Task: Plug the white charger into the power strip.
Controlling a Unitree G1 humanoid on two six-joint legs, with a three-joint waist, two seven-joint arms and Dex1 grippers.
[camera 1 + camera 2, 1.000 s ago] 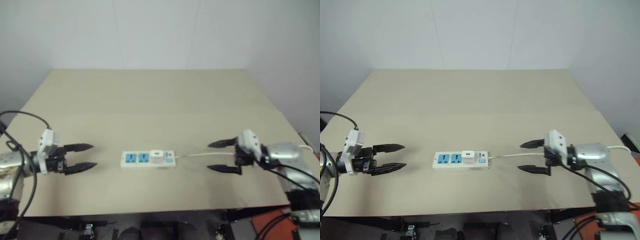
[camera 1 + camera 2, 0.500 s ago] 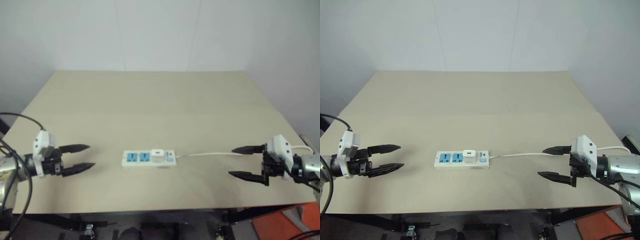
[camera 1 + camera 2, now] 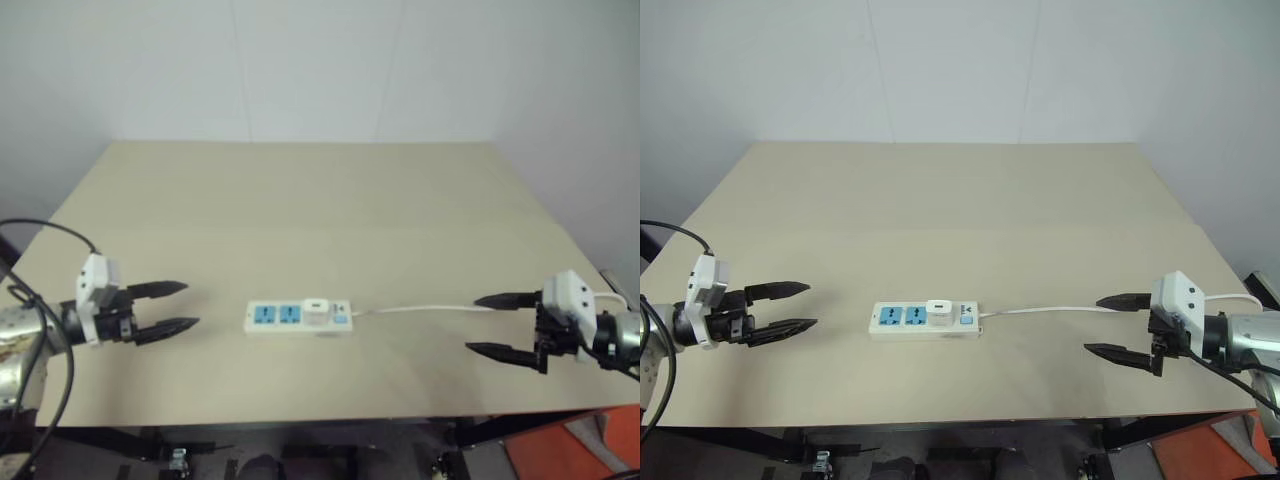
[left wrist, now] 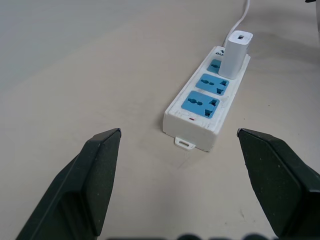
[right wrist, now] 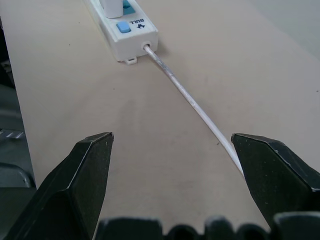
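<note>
The power strip (image 3: 298,318) is laid flat on the desk (image 3: 300,200), near the front edge and roughly midway between the left and right edges, with its length running parallel to that front edge. Three blue socket faces are carried on it; the two toward the left edge are seen bare, while the white charger (image 3: 315,311) is seated upright in the third, next to the switch end. A thin white cord (image 3: 420,309) is led from that end toward the right edge of the desk (it passes close by the right gripper's fingers).

The left gripper (image 3: 170,307) is held near the left edge, raised clear above the surface, well apart from the strip; its two black fingers are spread wide and nothing is held between them. The right gripper (image 3: 500,325) is held near the front right corner, likewise with fingers spread wide and empty, pointing toward the strip along the cord.
</note>
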